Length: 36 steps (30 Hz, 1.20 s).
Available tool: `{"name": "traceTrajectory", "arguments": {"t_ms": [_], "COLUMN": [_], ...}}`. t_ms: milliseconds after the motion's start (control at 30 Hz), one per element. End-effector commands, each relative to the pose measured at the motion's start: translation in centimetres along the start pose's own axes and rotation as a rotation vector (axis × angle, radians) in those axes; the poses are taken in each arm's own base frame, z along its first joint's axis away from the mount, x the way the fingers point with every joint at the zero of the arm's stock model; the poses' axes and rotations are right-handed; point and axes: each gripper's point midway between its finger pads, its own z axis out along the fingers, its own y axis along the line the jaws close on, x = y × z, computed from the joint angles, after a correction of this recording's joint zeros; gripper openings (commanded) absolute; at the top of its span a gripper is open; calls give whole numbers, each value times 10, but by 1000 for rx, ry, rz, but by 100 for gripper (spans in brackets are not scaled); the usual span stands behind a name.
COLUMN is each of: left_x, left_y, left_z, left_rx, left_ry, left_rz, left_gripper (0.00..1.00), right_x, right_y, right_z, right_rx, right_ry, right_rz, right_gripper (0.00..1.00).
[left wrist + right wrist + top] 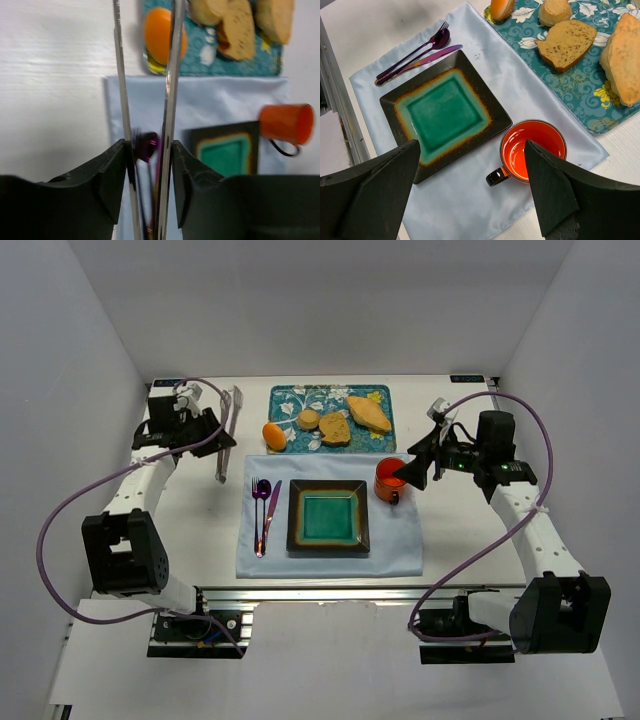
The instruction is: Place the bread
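Observation:
The bread lies on a teal floral tray (380,395) at the back: a glossy orange roll (274,436) at its left edge, a small round bun (309,419), a toast slice (335,429) and a larger loaf piece (368,413). My left gripper (222,435) is shut on metal tongs (230,425), left of the tray. In the left wrist view the gripper (148,150) holds the tongs (170,75), whose arms point toward the orange roll (157,35). My right gripper (420,462) is open and empty above the orange mug (392,480); it also shows in the right wrist view (471,150).
A square green-and-brown plate (328,517) sits on a light blue cloth (400,550), with purple cutlery (264,510) on its left and the mug on its right. The right wrist view shows the plate (445,112), mug (534,148) and tray (570,85).

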Motion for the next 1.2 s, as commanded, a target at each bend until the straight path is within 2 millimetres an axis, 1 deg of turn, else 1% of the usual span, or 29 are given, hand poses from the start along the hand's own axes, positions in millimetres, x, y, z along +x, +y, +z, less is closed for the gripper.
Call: {"name": "traceTrajectory", "arguments": {"t_ms": [0,100,200,267,367,467,533,567,600,667,767,867,967,1167], "left_x": [22,19,15,15,14,14,16,16,23,23,17,9,9,3], "left_y": [-49,-59,-61,-58,-52,-53,-50,-50,-58,-55,-53,-57,-51,-47], "left_z": [-13,-18,-22,-23,-25,-25,-21,-19,-15,-8,3,14,19,18], "left_rx": [139,152,142,108,64,53,44,37,42,31,26,56,19,-7], "left_ry": [96,99,92,93,96,98,114,117,140,148,153,165,202,188], "left_rz": [-118,-130,-133,-134,-128,-131,-141,-135,-123,-137,-151,-161,-160,-143], "left_gripper": [51,54,55,58,58,58,58,58,58,59,60,61,62,63], "right_x": [-17,-15,-12,-12,-10,-8,-6,-6,-6,-7,-7,-5,-4,0], "right_y": [5,8,11,13,14,16,18,17,18,18,19,19,19,17], "right_z": [-6,-7,-8,-9,-10,-10,-10,-10,-10,-10,-10,-11,-11,-12], "right_rx": [-3,-6,-9,-10,-8,-10,-14,-14,-16,-18,-19,-17,-11,0], "right_ry": [-43,-44,-45,-50,-53,-53,-53,-54,-55,-56,-58,-56,-55,-53], "right_rz": [-51,-53,-53,-57,-57,-55,-54,-54,-54,-55,-56,-57,-56,-50], "right_gripper": [89,89,89,89,89,89,89,89,89,89,89,89,89,89]}}
